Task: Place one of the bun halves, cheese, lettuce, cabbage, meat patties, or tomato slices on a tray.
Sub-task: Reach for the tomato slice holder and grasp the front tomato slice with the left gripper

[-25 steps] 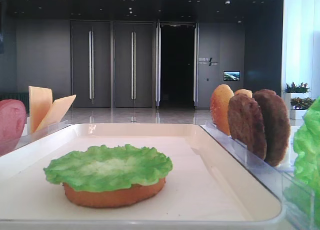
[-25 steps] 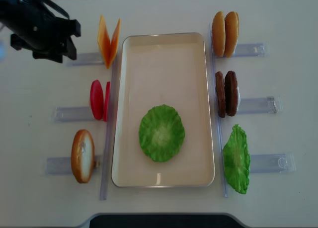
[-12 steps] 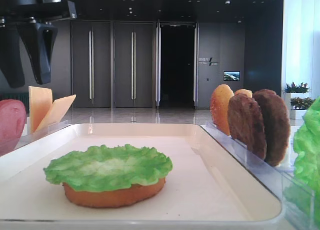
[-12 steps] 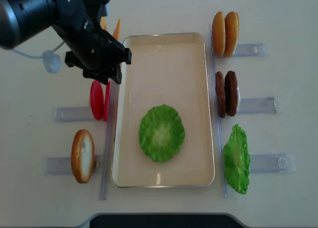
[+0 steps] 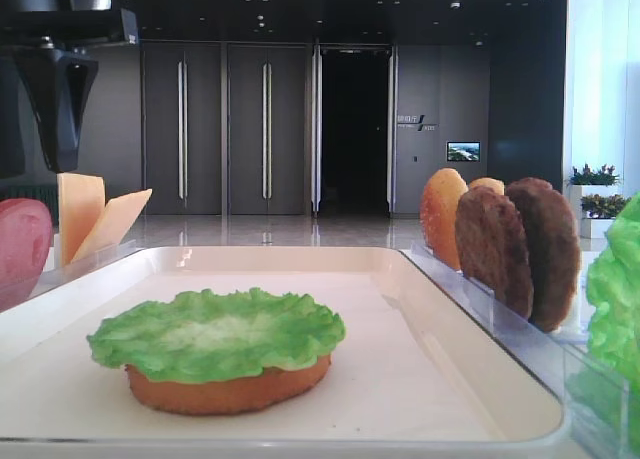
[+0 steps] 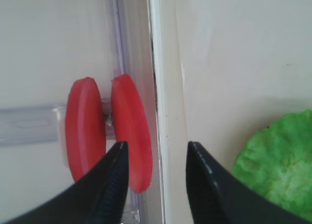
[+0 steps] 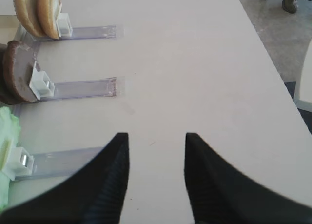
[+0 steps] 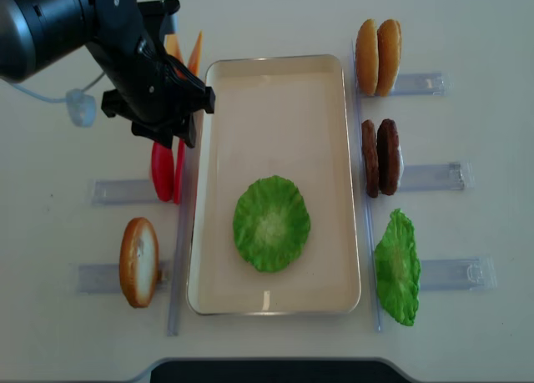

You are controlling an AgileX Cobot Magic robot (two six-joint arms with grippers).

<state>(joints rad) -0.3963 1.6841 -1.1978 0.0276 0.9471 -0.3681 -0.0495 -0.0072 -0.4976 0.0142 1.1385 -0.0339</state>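
So over on the left edge of the table [image 8: 467, 32] there are three clear holders [image 8: 117, 190] running out from the tray. Nearest the front edge, a single bun half [image 8: 138, 261] stands on its side in the holder. In the middle one the two tomato slices [image 8: 167, 173] stand upright side by side, right next to the tray's left rim. Up toward the back-left, the cheese [image 8: 183, 53] slices lean apart in a V.

The left gripper [image 6: 157, 173] hangs just above the tomato slices, jaws parted maybe halfway with nothing between them. In the wrist view one finger sits over the slice closer to the tray and the other is over the tray's rim, so it isn't touching anything as far as I can see.

The tray [image 8: 275, 74] takes up the centre of the table. A piece of lettuce [image 8: 271, 224] lies flat on top of a bun half [image 5: 228, 391] in the front half of the tray, a bit toward the middle.

Off the tray's right rim: two more bun halves [image 8: 377, 57] standing at the back, two meat patties [image 8: 380, 157] standing in the middle holder, and another lettuce leaf [image 8: 397, 268] near the front.

The right gripper [image 7: 156, 155] is over bare table past the right-hand holders, jaws apart, holding nothing
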